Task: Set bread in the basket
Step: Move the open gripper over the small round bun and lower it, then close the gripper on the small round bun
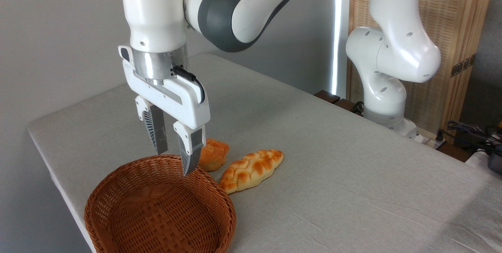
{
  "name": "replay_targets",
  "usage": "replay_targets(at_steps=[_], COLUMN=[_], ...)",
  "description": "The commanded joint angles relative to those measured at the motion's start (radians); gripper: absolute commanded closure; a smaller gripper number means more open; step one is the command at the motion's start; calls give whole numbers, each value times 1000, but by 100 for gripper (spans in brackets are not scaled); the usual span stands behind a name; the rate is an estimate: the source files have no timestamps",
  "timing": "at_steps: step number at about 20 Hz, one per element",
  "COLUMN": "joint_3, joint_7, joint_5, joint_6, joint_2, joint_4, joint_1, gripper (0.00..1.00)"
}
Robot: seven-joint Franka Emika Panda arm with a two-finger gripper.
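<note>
The bread (215, 155), a small orange-golden bun with a lumpy top, sits on the table just behind the basket's far rim. The reddish-brown wicker basket (117, 184) lies at the front left with nothing in it. My gripper (174, 162) hangs open above the basket's far rim, fingers pointing down with nothing between them. Its right finger (191, 155) covers the bun's left edge in this view; whether they touch I cannot tell.
A longer braided golden loaf (251, 170) lies just right of the bun, close to the basket. The table's left edge (43, 155) runs near the basket. The arm's white base (386, 88) stands at the table's far right, with cables (470, 131) beyond it.
</note>
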Motion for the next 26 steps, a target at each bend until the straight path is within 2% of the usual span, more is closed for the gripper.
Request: replay_targets(at_steps=[1,3,7,10,14,17,21,26], joint_3=[-7,-8,-7,-5,-4,-4,-5,-2], joint_7=[-2,35,41,41,41,43,62,99], joint_5=[8,7,-2,-2,-1,1,11,13], joint_6=[4,20,54,51,52,52,52,69], joint_2=[-50,-70,-161,-188,-187,-178,-126,-109], joint_4=[-78,-111,-200,-245,-269,-277,-285,-283], joint_1=[-3,-6,-9,-57,-123,-143,-147,-144], gripper=[0,0,0,0,0,0,0,0])
